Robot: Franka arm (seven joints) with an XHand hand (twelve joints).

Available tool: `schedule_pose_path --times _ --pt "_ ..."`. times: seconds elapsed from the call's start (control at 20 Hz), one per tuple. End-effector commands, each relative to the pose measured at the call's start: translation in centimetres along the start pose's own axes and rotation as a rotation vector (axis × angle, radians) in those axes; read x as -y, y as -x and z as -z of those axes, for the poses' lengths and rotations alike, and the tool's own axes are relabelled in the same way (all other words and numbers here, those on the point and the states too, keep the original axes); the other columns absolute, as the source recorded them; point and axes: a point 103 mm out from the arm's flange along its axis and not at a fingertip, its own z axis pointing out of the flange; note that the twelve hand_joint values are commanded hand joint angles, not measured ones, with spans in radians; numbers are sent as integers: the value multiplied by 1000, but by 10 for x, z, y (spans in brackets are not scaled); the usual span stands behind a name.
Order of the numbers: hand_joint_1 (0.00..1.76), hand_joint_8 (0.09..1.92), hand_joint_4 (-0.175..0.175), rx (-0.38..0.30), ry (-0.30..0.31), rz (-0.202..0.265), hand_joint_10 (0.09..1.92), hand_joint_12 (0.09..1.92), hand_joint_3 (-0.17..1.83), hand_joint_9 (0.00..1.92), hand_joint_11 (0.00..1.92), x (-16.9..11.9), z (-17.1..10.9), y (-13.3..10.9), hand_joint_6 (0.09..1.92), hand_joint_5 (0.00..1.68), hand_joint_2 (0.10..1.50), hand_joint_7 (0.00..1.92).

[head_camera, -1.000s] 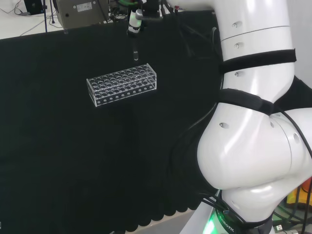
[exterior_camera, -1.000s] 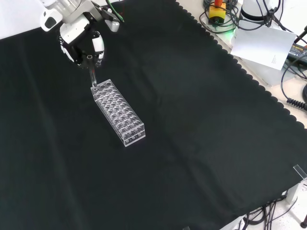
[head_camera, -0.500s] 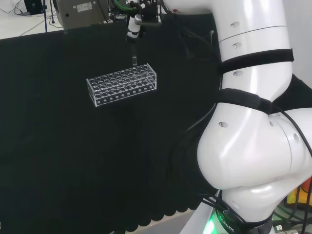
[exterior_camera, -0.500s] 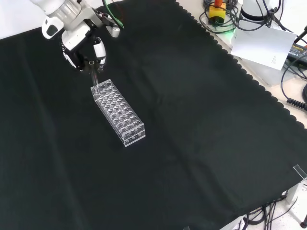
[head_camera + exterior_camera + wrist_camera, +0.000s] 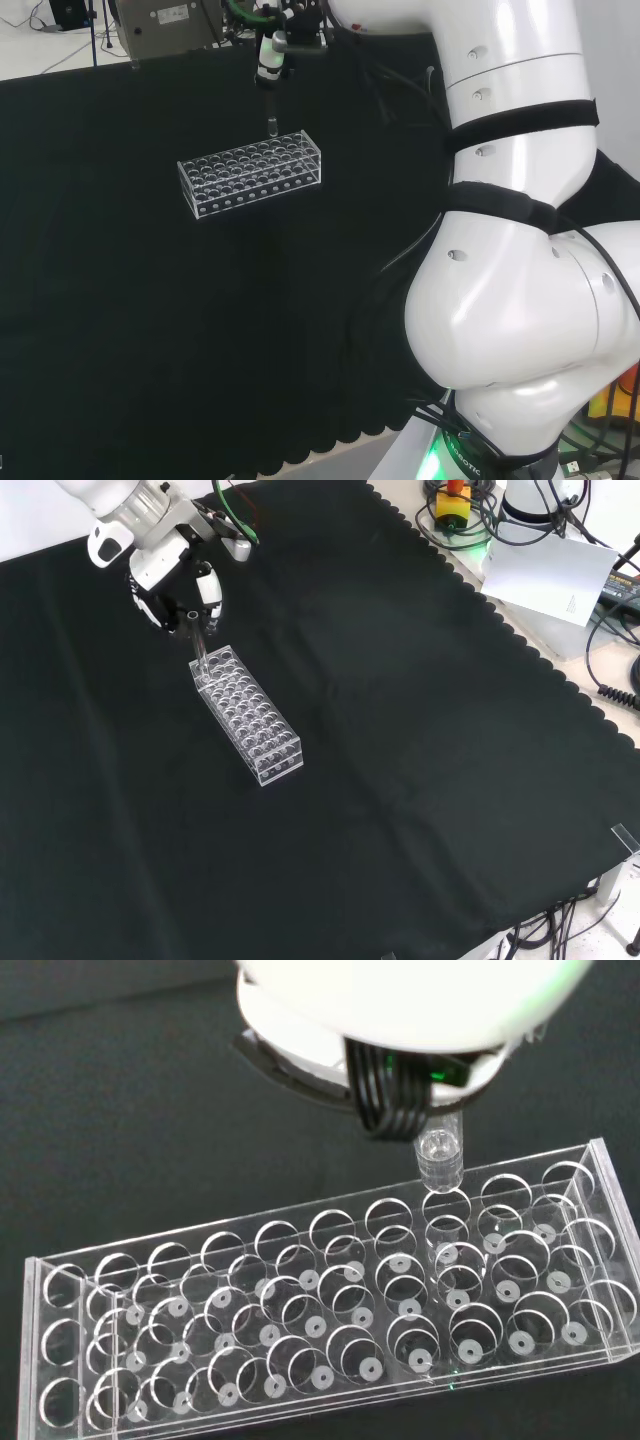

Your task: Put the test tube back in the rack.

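A clear plastic test-tube rack (image 5: pixel 250 172) with several rows of round holes lies on the black cloth. The black and white hand (image 5: pixel 272 50) hangs over its far right end in the head view, fingers pinched round a clear test tube (image 5: pixel 270 118) that points down. In the front view the hand (image 5: pixel 180 585) holds the tube (image 5: pixel 199 648) slightly tilted, its lower end at the top of the rack (image 5: pixel 250 716) at the far end. Close up, the tube's tip is still just short of the back-row holes of the rack (image 5: pixel 300 1310).
The arm's big white links (image 5: pixel 520 250) stand at the right of the head view. Off the cloth's scalloped edge (image 5: pixel 540 660) lie cables and a white sheet of paper (image 5: pixel 545 575). A grey box (image 5: pixel 165 25) stands behind the cloth.
The hand has lowered the tube a little. The rack has not moved.
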Motion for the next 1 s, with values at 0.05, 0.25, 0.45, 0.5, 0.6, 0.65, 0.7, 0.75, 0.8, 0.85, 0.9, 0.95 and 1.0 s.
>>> schedule_pose_path --times 0.05,0.25,0.45,0.5,0.6,0.65,0.7,0.75,0.8,0.85,0.9,0.95,1.0 --pt "1442 696 -175 9 -15 0 87 1167 734 1555 912 1 -3 0 396 1347 553 1456" --pt "1442 699 -175 8 -19 -3 87 1167 733 1555 912 1 -5 -1 394 1348 553 1454" --pt "1442 701 -175 7 -24 -2 87 1167 733 1555 911 0 -6 -2 392 1348 554 1453" --pt "1442 701 -175 5 -25 -1 87 1167 732 1555 911 0 -6 -2 392 1348 554 1453" --pt "1442 702 -175 1 -26 -1 87 1167 732 1555 911 0 -8 -1 391 1349 554 1453" --pt "1442 703 -175 -1 -27 -1 87 1167 732 1555 911 0 -9 -1 391 1349 554 1453" --pt "1442 703 -175 -1 -29 -1 87 1167 732 1555 911 0 -12 0 391 1349 554 1452" --pt "1442 703 -175 -2 -32 -2 87 1167 732 1555 911 -1 -14 0 391 1349 554 1452" --pt "1442 704 -175 -2 -33 -2 87 1167 732 1555 911 -1 -16 0 390 1349 555 1452" --pt "1442 704 -175 0 -37 -4 87 1167 731 1555 911 -1 -16 -1 390 1349 555 1452" --pt "1442 704 -175 3 -39 -6 87 1167 731 1555 910 -2 -16 -2 390 1349 555 1452" --pt "1442 705 -175 -2 -41 -4 87 1167 731 1555 910 -2 -17 -2 390 1349 555 1452" --pt "1442 705 -175 -5 -42 -3 87 1167 731 1555 910 -2 -17 -2 390 1349 555 1451"
